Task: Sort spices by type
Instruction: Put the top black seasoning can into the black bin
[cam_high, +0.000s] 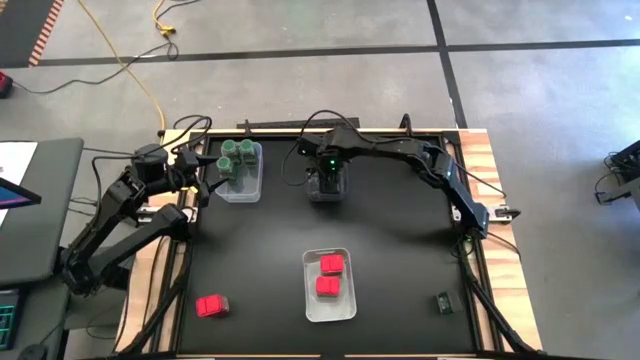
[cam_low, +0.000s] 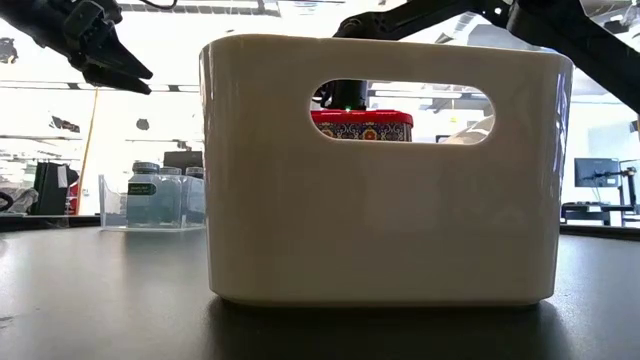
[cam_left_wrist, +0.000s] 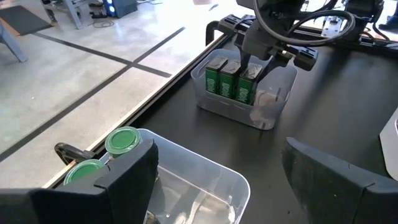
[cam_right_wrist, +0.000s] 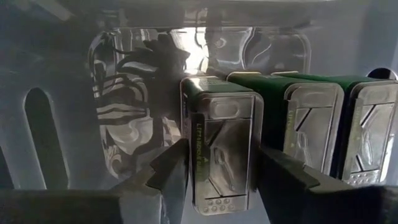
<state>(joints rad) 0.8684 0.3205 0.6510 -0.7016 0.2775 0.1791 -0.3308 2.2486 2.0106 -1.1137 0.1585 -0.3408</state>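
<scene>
Three dark green boxes (cam_left_wrist: 235, 81) stand upright side by side in a clear bin (cam_high: 328, 192) at the table's far middle. My right gripper (cam_right_wrist: 219, 171) points down into this bin, slightly open, one finger close on each side of the end box (cam_right_wrist: 224, 149), which stands on the bin's floor. My left gripper (cam_high: 200, 172) hangs open above the far left, beside a clear bin (cam_high: 240, 190) holding green-lidded jars (cam_high: 238, 155). Two red tins (cam_high: 330, 275) lie in a bin at the near middle. One red tin (cam_high: 211, 306) and one dark box (cam_high: 443, 303) lie loose on the table.
The near-middle bin (cam_low: 385, 170) fills the low view, with a red tin (cam_low: 362, 125) showing through its handle hole. The black tabletop lies bare between the bins. A black bar lies along the table's far edge.
</scene>
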